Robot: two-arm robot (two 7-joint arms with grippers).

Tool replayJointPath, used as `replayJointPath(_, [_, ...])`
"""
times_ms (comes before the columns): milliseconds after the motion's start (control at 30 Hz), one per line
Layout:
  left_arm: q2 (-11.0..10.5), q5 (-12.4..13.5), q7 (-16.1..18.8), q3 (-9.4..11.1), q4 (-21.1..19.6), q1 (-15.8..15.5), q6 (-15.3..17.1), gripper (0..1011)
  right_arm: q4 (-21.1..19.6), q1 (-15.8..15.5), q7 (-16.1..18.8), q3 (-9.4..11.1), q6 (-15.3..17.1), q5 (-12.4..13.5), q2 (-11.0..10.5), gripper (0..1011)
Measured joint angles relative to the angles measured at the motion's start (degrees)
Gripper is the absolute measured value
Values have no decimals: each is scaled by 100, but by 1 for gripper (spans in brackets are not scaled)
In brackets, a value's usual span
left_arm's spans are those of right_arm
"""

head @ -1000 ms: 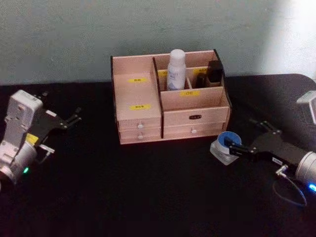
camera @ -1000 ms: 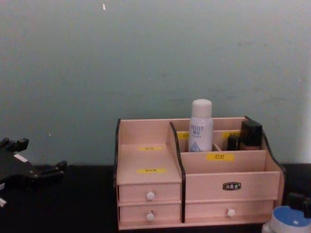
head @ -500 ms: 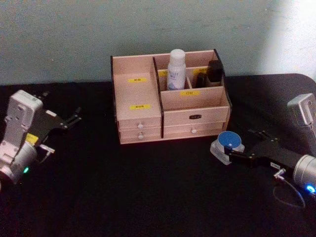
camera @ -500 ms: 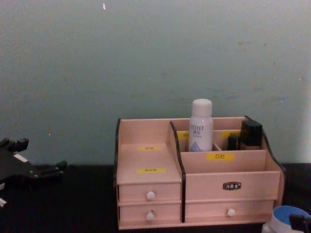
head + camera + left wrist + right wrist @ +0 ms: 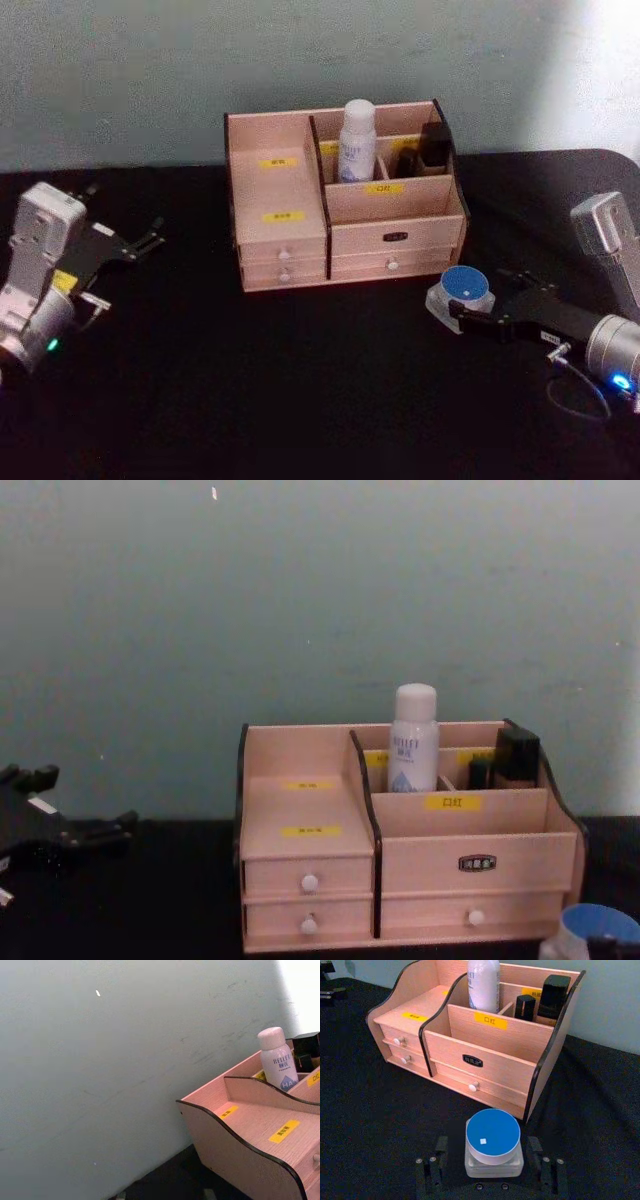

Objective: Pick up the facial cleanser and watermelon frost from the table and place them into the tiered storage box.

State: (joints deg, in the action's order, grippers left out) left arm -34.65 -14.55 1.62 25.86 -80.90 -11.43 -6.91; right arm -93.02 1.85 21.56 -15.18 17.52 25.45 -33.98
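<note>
Blue-lidded jar (image 5: 492, 1136) sits on the table (image 5: 370, 1125) between the right gripper's (image 5: 488, 1144) wide-open fingers (image 5: 440, 1146), ungripped.

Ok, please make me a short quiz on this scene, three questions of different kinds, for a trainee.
1. True or false: the blue-lidded jar stands inside the tiered storage box.
2. Which tool straddles the jar? A) left tool B) right tool C) neither
3. Fill in: the tall item in the box's rear compartment is a white ____.
Key: 1 false, it stands on the table; 2 B, the left tool is parked far left; 3 bottle.
</note>
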Motion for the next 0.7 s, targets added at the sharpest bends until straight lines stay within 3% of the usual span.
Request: replayJointPath(700, [0,0,0,0,0,0,0,1001,238,206,5,-161,-53,-76,58,1000])
